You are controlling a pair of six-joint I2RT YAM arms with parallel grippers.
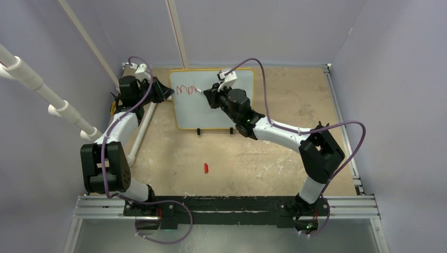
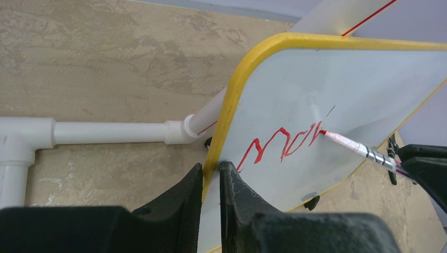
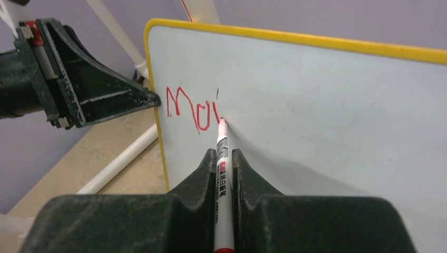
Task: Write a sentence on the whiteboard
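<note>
Whiteboard: stands on two black feet at far middle of bench.
Sentence: red lettering in whiteboard's upper left corner, reads "Mo" plus one further stroke.
Left fingers: clenched on whiteboard's yellow left edge.
Right fingers: clenched on marker, whose tip touches whiteboard at end of last red stroke.
Red cap: on bench before whiteboard, well apart.
White pipe: left of whiteboard.

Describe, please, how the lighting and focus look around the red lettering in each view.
Top external: flat, even light, lettering small but readable. Left wrist: lettering crisp, left gripper dark and soft up close. Right wrist: marker sharp, a soft shadow across the whiteboard beside it.
</note>
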